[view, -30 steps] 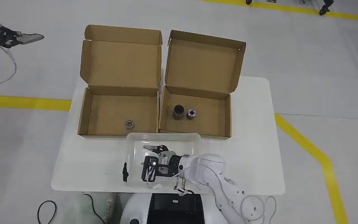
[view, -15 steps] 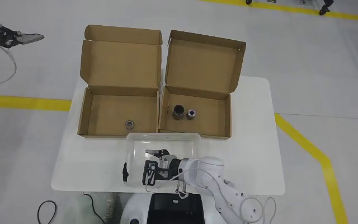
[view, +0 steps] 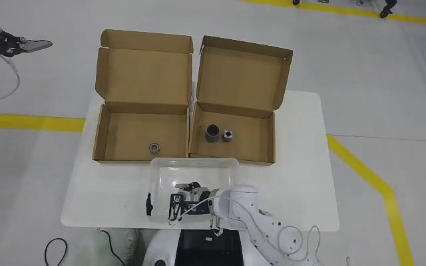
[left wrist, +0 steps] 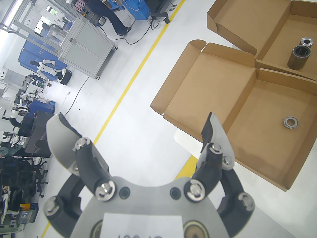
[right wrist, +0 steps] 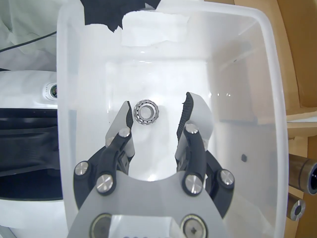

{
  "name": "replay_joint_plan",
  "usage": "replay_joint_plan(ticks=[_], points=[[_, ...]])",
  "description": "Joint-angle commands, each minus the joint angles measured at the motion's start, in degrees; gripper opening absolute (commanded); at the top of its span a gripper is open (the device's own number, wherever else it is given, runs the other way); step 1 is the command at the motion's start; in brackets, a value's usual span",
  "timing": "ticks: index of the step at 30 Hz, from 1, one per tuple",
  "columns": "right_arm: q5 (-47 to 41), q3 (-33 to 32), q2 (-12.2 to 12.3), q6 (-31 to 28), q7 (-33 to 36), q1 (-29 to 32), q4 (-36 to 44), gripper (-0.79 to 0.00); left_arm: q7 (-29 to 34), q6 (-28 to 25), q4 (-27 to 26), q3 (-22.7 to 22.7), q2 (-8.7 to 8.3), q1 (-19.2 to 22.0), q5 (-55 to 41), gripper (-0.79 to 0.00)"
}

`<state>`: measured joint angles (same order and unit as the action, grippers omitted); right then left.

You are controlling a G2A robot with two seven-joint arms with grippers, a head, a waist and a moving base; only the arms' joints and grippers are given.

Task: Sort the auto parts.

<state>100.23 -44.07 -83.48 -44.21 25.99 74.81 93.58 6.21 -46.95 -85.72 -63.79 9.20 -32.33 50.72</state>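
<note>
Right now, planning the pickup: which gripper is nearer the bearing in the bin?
Right. Right gripper hangs open at the bearing; left gripper is out over the floor.

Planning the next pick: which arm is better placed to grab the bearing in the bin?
Right. The right gripper is open, down in the bin, the bearing between its fingers. The left gripper, also open, hangs beside the table, over the floor.

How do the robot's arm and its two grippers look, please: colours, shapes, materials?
The left gripper and right gripper look alike: two white fingers with black ribbed pads, black links, silver screws, on a grey metal plate. The right arm has a smooth, rounded white shell.
</note>
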Motion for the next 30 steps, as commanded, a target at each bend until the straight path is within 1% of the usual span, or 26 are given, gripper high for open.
replay_joint_plan(ticks=[1, 7, 14, 22, 30], points=[[-0.3, 0.8, -0.2, 0.0, 0.7, -1.2, -1.4, -0.422, 0.0, 0.0, 0.0, 0.0, 0.0, 0.0, 0.0, 0.0], [-2.2, 2.9, -1.0, 0.8, 2.4, -4.1, -4.6, -0.409, 0.0, 0.0, 0.0, 0.0, 0.0, 0.0, 0.0, 0.0], [-3.2, 4.6, -1.3, 0.9, 4.7, -5.3, -5.6, -0.403, 0.0, 0.0, 0.0, 0.0, 0.0, 0.0, 0.0, 0.0], [-4.0, 5.6, -1.4, 0.7, 5.7, -6.6, -7.1, -0.403, 0.0, 0.0, 0.0, 0.0, 0.0, 0.0, 0.0, 0.0], [-5.0, 6.5, -1.8, 2.0, 7.4, -8.0, -9.1, -0.406, 0.0, 0.0, 0.0, 0.0, 0.0, 0.0, 0.0, 0.0]])
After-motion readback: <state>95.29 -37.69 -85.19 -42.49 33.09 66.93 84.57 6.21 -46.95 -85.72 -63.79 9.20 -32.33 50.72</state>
